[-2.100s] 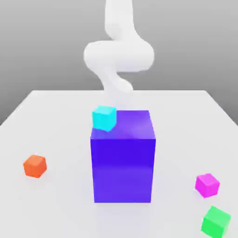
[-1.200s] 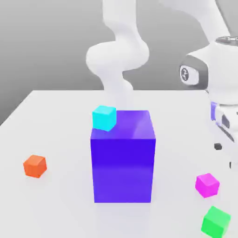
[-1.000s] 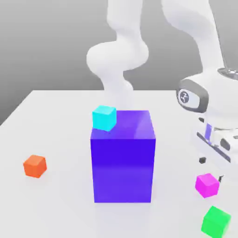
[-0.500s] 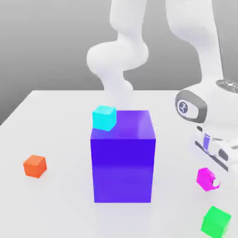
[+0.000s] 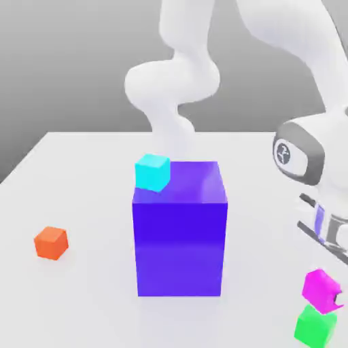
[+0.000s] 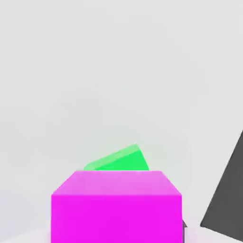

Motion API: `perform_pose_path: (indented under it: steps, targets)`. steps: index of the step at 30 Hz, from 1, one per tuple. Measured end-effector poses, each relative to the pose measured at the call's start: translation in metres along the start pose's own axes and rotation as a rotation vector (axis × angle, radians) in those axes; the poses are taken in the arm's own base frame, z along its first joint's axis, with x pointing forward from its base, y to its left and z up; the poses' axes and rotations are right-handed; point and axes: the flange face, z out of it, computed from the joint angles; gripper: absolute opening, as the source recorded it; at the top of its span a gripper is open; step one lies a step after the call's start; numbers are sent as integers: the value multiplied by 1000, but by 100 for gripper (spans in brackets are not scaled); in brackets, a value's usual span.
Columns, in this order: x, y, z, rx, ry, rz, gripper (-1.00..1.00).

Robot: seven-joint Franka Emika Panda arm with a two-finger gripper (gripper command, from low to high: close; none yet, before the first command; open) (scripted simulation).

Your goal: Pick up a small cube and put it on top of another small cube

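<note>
The white arm rises behind the table (image 5: 75, 177), curls through a thick bend above the big blue-violet block (image 5: 179, 231), sweeps up past the top edge of the exterior view and comes down again on that view's right, where its rounded wrist housing with a dark ring sits above the hand. The hand points downward toward the near right corner of the table, and the gripper (image 5: 325, 293) is closed on the magenta cube (image 5: 320, 288), which it holds clear of the table surface; a bit of one white finger shows at the cube's lower right edge in the exterior view. The magenta cube hangs directly above the green cube (image 5: 315, 327), and from the exterior view the two appear to touch or nearly touch, though contact cannot be made out for certain. In the hand view the magenta cube (image 6: 116, 207) sits close before the camera with the green cube (image 6: 121, 160) peeking out past its far edge, slightly rotated relative to it, and a dark finger (image 6: 227, 199) slants alongside. The blue-violet block stands in the middle of the table with a cyan cube (image 5: 152, 172) resting on its top at the edge toward the exterior view's left. An orange cube (image 5: 51, 242) lies alone on the table, well apart, on the exterior view's left.
</note>
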Motion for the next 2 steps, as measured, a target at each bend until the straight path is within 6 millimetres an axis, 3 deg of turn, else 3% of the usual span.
perform_pose_path:
  steps: [2]
  targets:
    - [0, 0, 0, 0, 0, 0, 100]
